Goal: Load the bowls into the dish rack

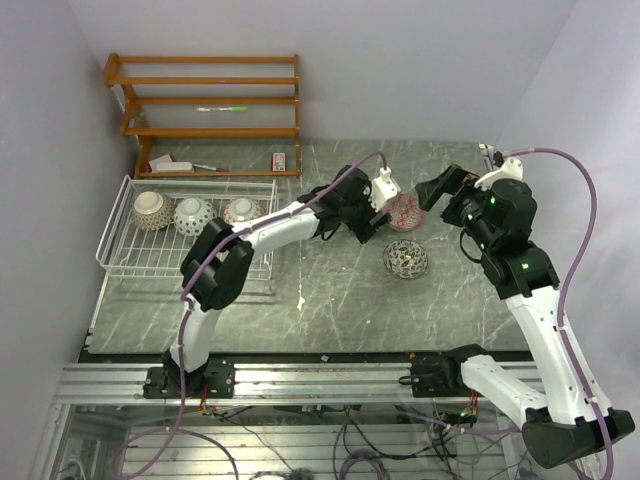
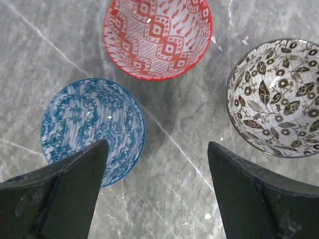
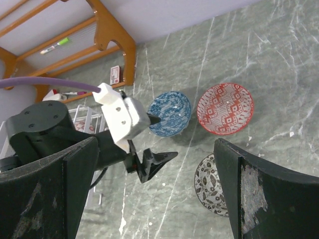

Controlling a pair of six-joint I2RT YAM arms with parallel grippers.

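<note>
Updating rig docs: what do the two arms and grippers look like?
Left arm and right arm: white links, black joint housings, a purple cable running to a white wrist block. Green lights on the right arm's joints. Left gripper and right gripper: black wedge-shaped fingers, the right's scuffed.

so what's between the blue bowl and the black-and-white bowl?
Only bare grey marble tabletop separates the round blue-patterned ceramic bowl from the black-and-white leaf-patterned ceramic bowl, shown in the left wrist view.
</note>
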